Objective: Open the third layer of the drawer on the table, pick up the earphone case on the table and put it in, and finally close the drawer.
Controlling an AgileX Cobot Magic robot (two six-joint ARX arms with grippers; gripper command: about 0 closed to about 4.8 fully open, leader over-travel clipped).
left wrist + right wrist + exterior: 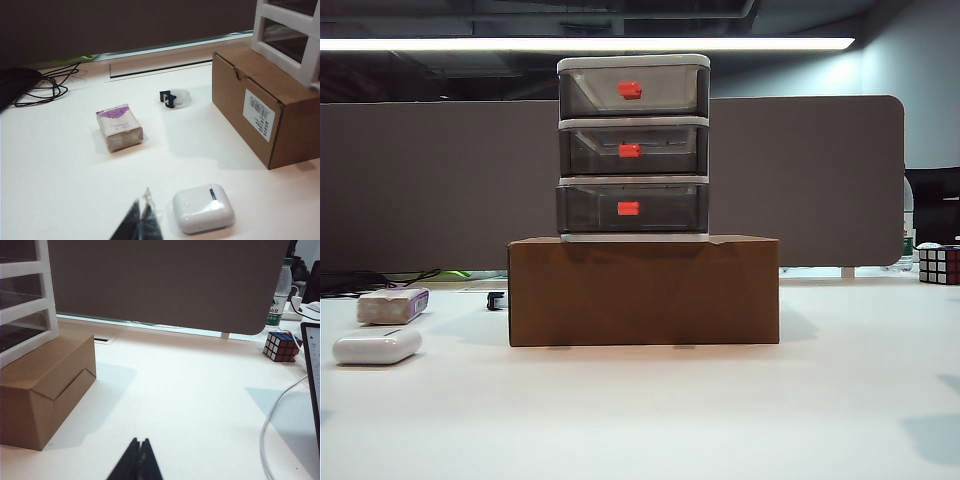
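Note:
The drawer [633, 147], a white-framed unit with three smoky grey drawers, stands on a brown cardboard box [643, 290]. Its third layer [632, 208], the lowest one with a red-orange handle, is closed, as are the two above. The white earphone case [377, 346] lies on the table [720, 410] at the left, also visible in the left wrist view [203, 208]. My left gripper [142, 205] is shut and empty, hovering beside the earphone case. My right gripper [139, 441] is shut and empty over bare table, right of the box [45, 385]. Neither gripper shows in the exterior view.
An off-white block with a purple end [393, 305] lies behind the earphone case. A small dark clip [496, 299] sits near the box's left side. A Rubik's cube [938, 264] stands at the far right, near a bottle [278, 292] and a white cable [272, 425]. A grey partition [440, 180] backs the table.

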